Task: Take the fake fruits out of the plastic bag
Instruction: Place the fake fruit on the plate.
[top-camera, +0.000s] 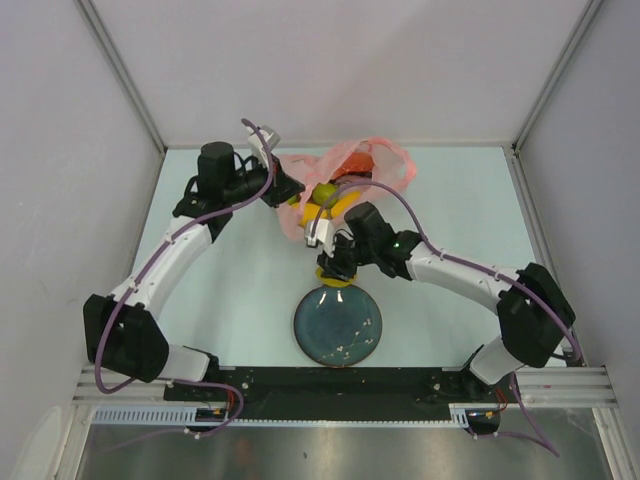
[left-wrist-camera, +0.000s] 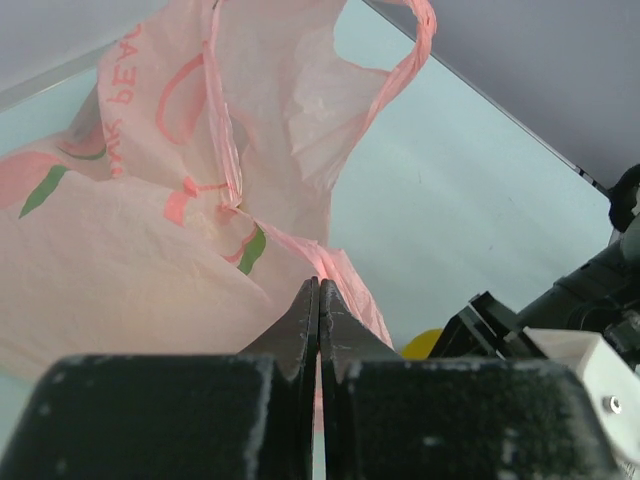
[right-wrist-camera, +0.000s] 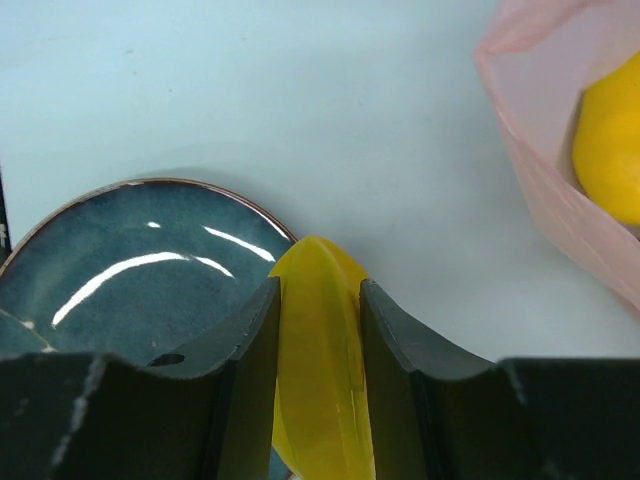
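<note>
The pink plastic bag (top-camera: 375, 160) lies at the far middle of the table, its mouth facing the arms. A green fruit (top-camera: 325, 192), a yellow fruit (top-camera: 338, 208) and a reddish one (top-camera: 357, 167) show in it. My left gripper (top-camera: 290, 192) is shut on the bag's edge (left-wrist-camera: 335, 270), and the left wrist view shows the pinched film. My right gripper (top-camera: 335, 268) is shut on a yellow mango (right-wrist-camera: 320, 370) over the far rim of the plate (right-wrist-camera: 130, 270). Another yellow fruit (right-wrist-camera: 610, 140) sits inside the bag (right-wrist-camera: 545, 190).
The round dark blue-grey plate (top-camera: 337, 330) sits at the near middle, in front of the arm bases. Grey walls enclose the table on the left, right and back. The right arm's body (left-wrist-camera: 560, 320) is close beside the left gripper.
</note>
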